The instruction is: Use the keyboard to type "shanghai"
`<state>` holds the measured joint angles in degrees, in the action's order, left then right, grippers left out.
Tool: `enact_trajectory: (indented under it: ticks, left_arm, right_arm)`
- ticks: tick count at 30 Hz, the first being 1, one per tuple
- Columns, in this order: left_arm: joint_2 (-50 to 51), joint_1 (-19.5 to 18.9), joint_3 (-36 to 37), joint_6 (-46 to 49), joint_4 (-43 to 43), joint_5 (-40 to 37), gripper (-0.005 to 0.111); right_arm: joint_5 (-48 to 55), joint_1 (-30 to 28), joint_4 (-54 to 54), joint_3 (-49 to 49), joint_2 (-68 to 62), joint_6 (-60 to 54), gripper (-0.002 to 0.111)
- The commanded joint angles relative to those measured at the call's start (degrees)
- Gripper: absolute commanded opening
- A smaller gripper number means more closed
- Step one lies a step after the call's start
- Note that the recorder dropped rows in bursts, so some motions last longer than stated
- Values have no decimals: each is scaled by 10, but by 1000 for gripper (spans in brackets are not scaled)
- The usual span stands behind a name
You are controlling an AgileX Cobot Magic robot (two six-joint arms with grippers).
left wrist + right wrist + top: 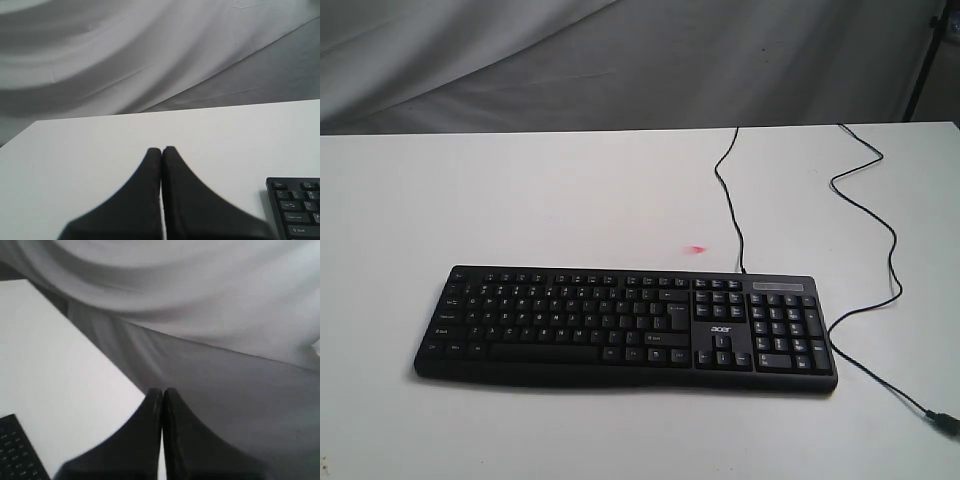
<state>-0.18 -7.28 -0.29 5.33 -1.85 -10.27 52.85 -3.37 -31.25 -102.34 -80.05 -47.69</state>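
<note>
The wide black keyboard with white-lettered keys, a number pad and a small "acer" logo lies flat on the white table, toward its front. Its thin black cable runs off the back edge. Neither arm shows in the exterior view. In the left wrist view my left gripper is shut with nothing in it, above bare table, and a corner of the keyboard shows to one side. My right gripper is shut and empty too, over the table's edge, with a keyboard corner in sight.
A second black cable snakes along the table's right side and ends in a plug near the front right. A small pink-red spot lies just behind the keyboard. Grey cloth hangs behind the table.
</note>
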Motion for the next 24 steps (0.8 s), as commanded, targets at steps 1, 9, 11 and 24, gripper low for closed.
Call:
enact_trajectory:
  ticks: [1, 9, 11, 24]
  left_arm:
    - [2, 2, 3, -2, 0, 3, 1]
    - [2, 2, 3, -2, 0, 3, 1]
    - [2, 2, 3, -2, 0, 3, 1]
    - [2, 2, 3, -2, 0, 3, 1]
  right_arm:
    - [57, 7, -84, -3, -60, -112, 0]
    - [52, 107, -76, -3, -143, -136, 0]
    - [39, 133, -76, -3, -161, -138, 0]
    - [-44, 257, -75, -3, -292, -138, 0]
